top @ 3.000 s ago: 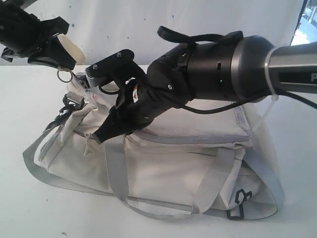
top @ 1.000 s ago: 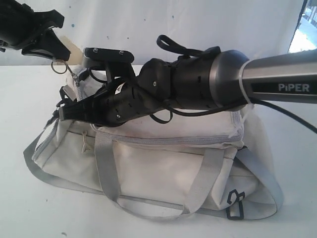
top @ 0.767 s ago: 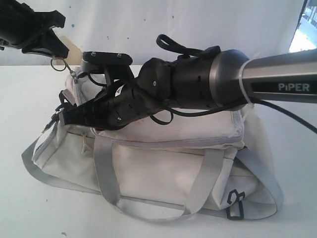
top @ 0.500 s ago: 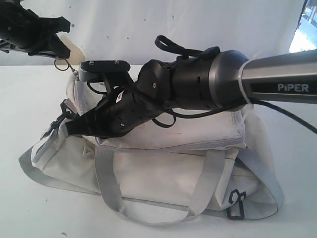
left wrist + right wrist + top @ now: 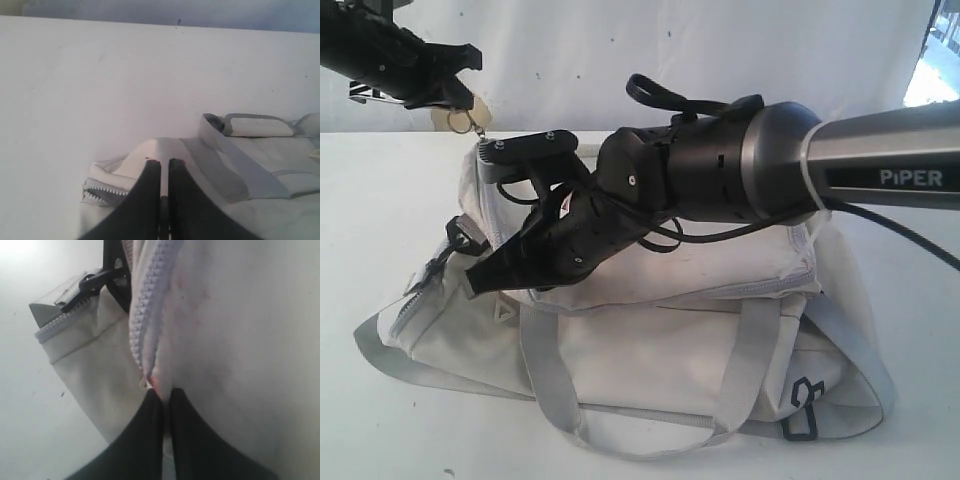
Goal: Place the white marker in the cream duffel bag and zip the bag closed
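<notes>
The cream duffel bag point(image 5: 650, 340) lies on its side on the white table. My left gripper point(image 5: 458, 98) is at the upper left, shut on a metal ring at the bag's end point(image 5: 150, 150) and holding that end up; in the left wrist view the gripper point(image 5: 164, 161) has its jaws pressed together beside open zipper teeth point(image 5: 100, 192). My right gripper point(image 5: 480, 283) reaches across the top of the bag and is shut on the zipper. In the right wrist view this gripper point(image 5: 165, 392) pinches where the closed zipper teeth point(image 5: 145, 315) end. The white marker is hidden.
Grey webbing handles point(image 5: 545, 370) and a grey strap point(image 5: 390, 350) hang over the bag's front. Black clips sit at the bag's left end point(image 5: 460, 235) and lower right point(image 5: 805, 410). A metal ring point(image 5: 470, 122) hangs under the left gripper. A white wall stands behind the table.
The left gripper has shifted toward the wall, still holding up the bag's end. The right gripper's tip has swung down and slightly left along the bag's left end. Both stay shut.
</notes>
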